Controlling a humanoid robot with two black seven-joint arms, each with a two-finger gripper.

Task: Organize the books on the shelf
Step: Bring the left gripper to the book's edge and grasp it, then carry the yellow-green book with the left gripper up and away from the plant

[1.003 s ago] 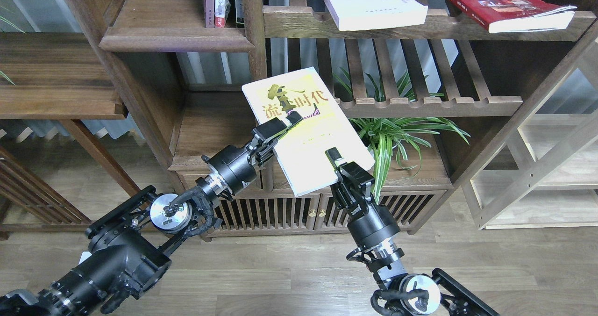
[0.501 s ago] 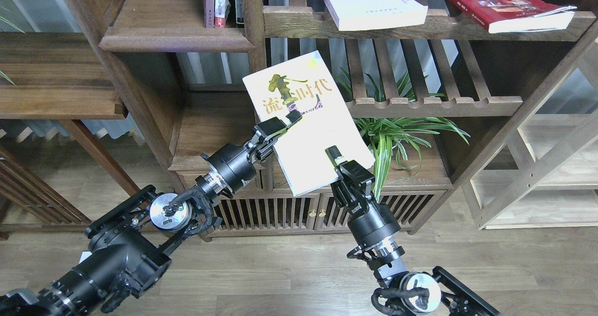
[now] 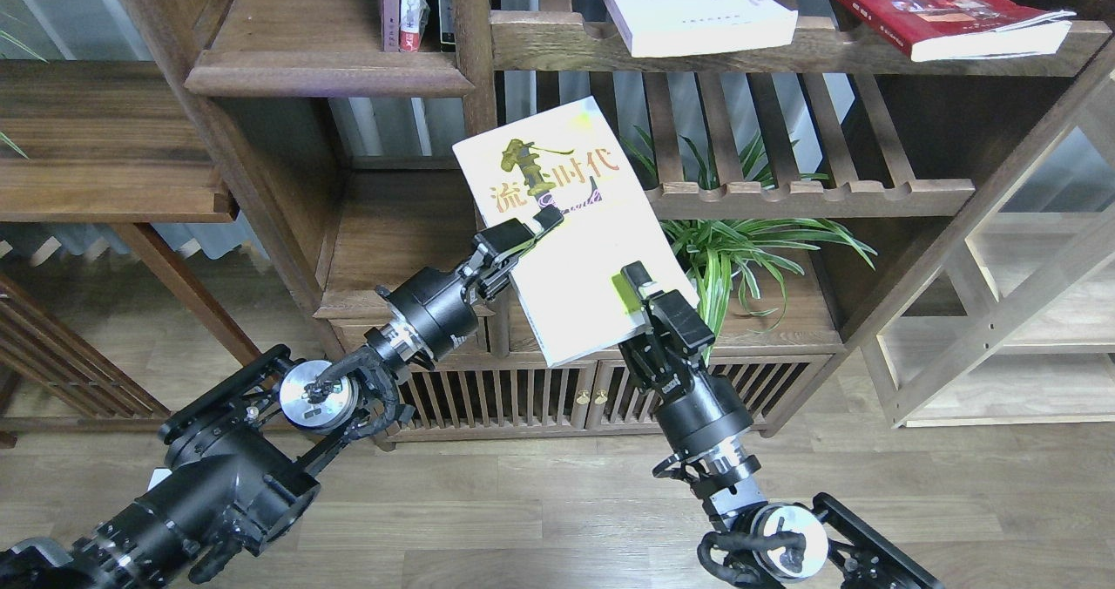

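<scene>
The pale yellow-green paperback (image 3: 571, 223) hangs tilted before the dark wooden bookcase, clamped by the left gripper (image 3: 533, 226) at its left edge with the right gripper (image 3: 640, 297) open at its lower right corner, not yet shelved, while the white paperback (image 3: 697, 10) and red paperback (image 3: 945, 10) lie flat on the upper shelf board (image 3: 557, 44).

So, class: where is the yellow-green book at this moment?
In the head view the yellow-green book is mid-frame, tilted in the air in front of the bookcase, held by the left gripper with the right gripper open beside it, just left of the green plant.
</scene>
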